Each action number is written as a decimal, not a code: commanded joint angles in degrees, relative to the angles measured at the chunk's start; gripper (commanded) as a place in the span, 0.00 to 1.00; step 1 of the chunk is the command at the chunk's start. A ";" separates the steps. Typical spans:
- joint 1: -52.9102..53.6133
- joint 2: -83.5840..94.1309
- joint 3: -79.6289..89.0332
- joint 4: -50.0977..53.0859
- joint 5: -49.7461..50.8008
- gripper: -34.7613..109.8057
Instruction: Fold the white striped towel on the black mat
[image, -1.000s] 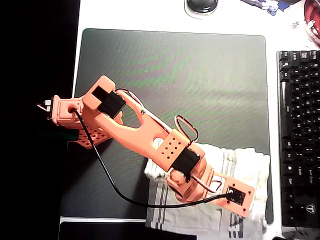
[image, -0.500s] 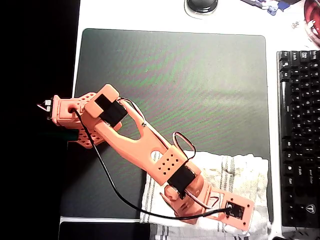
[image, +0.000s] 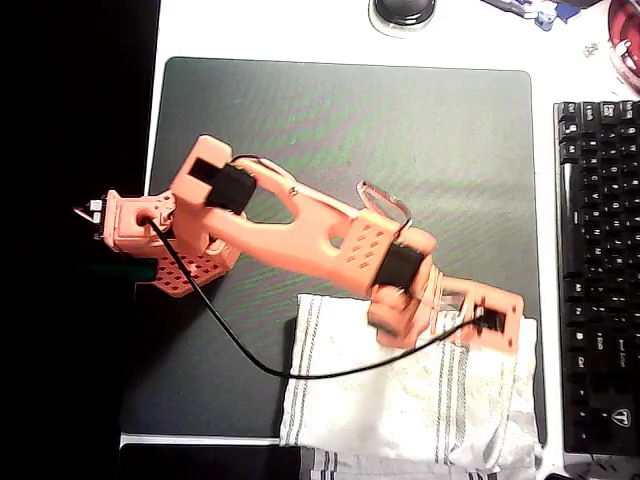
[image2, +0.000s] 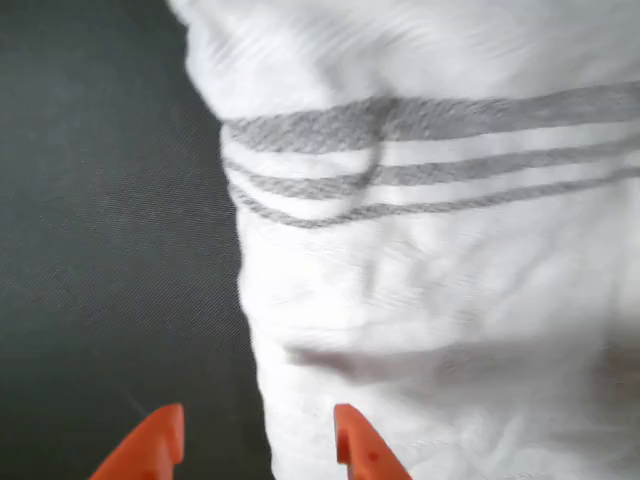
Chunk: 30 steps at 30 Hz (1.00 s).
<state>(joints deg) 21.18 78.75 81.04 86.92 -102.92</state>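
**Towel lies on the mat, orange arm above it**

White desk surface (image: 330, 35) carries the black mat (image: 400, 150), and at the right side stands a black keyboard (image: 598, 270). Some dark round object (image: 403, 10) sits at the top edge, just beyond the mat.

The white striped towel (image: 400, 395) lies on the lower right part of the mat in the overhead view. Its bottom edge passes over the front border of the mat and goes out of the picture. Groups of thin grey stripes run down it near the left side and again toward the right side. The cloth is a little wrinkled, mostly at the lower right corner.

The orange arm (image: 290, 235) reaches from its base at the left of the mat, across to the towel's upper edge. A black cable (image: 230, 345) hangs from it and crosses the cloth.

In the wrist view the gripper (image2: 250, 445) shows two orange fingertips (image2: 355, 445) with a clear gap between them, spread apart and holding nothing. One tip is over the bare mat, the other is over the towel's edge. Whether they touch the surface I cannot tell.
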 joint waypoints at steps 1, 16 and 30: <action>-1.23 -0.70 0.09 -0.70 1.05 0.39; 1.58 -12.57 7.12 -16.08 -3.96 0.33; -3.69 -4.92 11.07 -13.01 -2.99 0.24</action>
<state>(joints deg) 19.25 69.87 91.32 71.28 -106.79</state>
